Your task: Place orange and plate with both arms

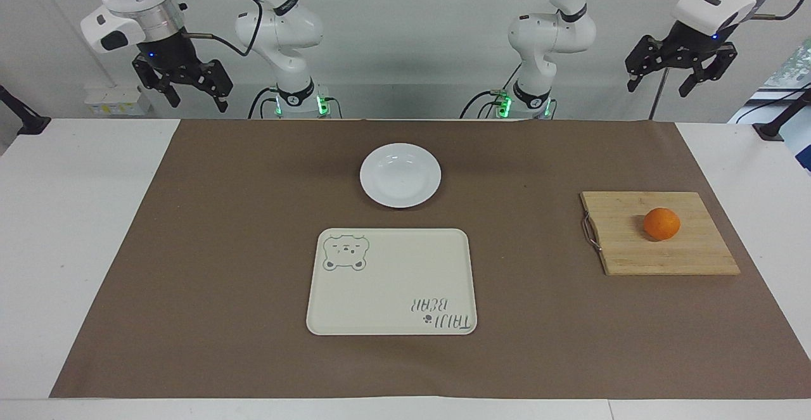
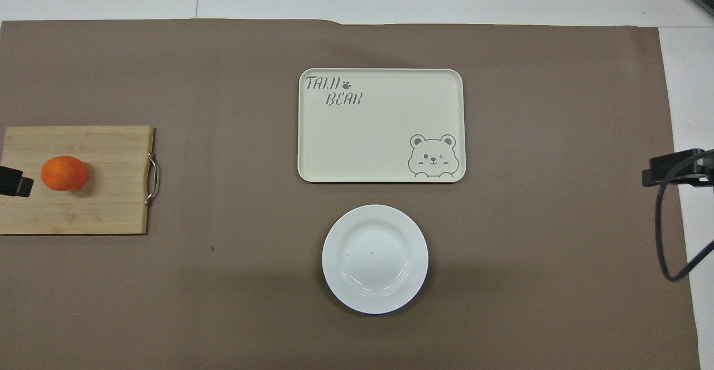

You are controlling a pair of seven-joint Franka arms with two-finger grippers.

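Two white jointed arms are showing rounded glossy shells with black rings at the joints. Each wrist is wearing a silver band above a black housing, where a small blue light is glowing. The left claw [image 1: 682, 73] and the right claw [image 1: 184, 84] are both black, with angular linked fingers. Black cables are looping along the arms, and green lights are shining at both bases.
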